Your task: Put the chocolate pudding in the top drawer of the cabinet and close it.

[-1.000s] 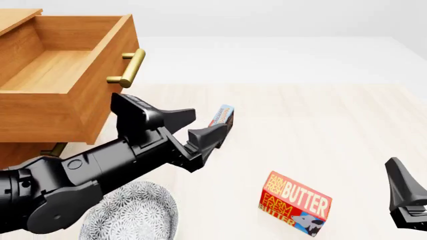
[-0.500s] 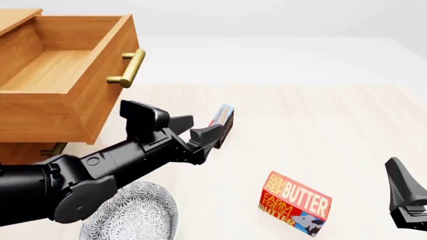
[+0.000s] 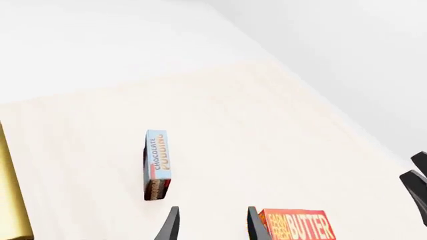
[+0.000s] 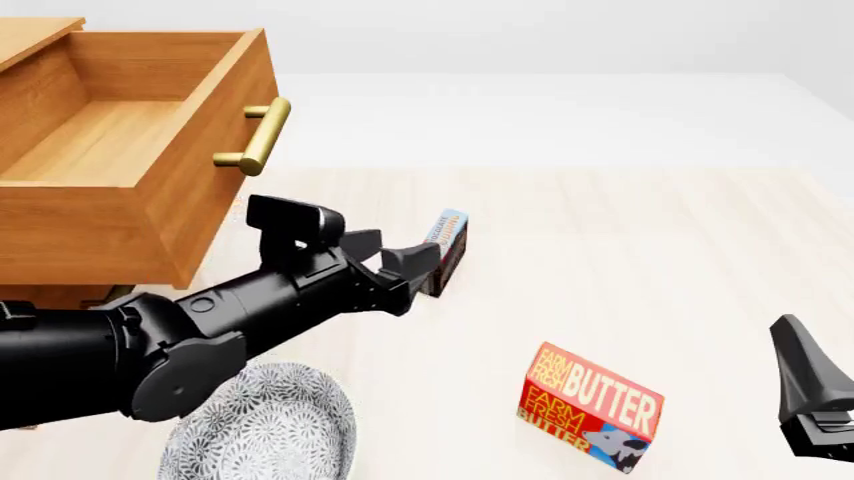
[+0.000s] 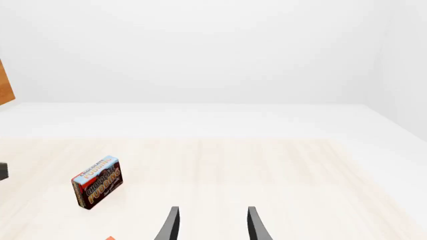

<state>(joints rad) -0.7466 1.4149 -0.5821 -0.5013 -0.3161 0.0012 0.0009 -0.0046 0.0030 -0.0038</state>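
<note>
Nearest, the right gripper [image 4: 810,400] idles, fingers spread and empty. The left gripper [image 4: 396,262], fingers parted, is beside the chocolate pudding [image 4: 446,246], which stands ungrasped on the surface. Beyond, the top drawer [image 4: 134,150] is open: loading and closing remain.

Bright, even, diffuse light throughout — no glare or hotspots. Shadows are faint and soft (barely a smudge under the butter box [image 4: 590,408]). Renders stay crisp edge to edge, without blur or distortion.
</note>
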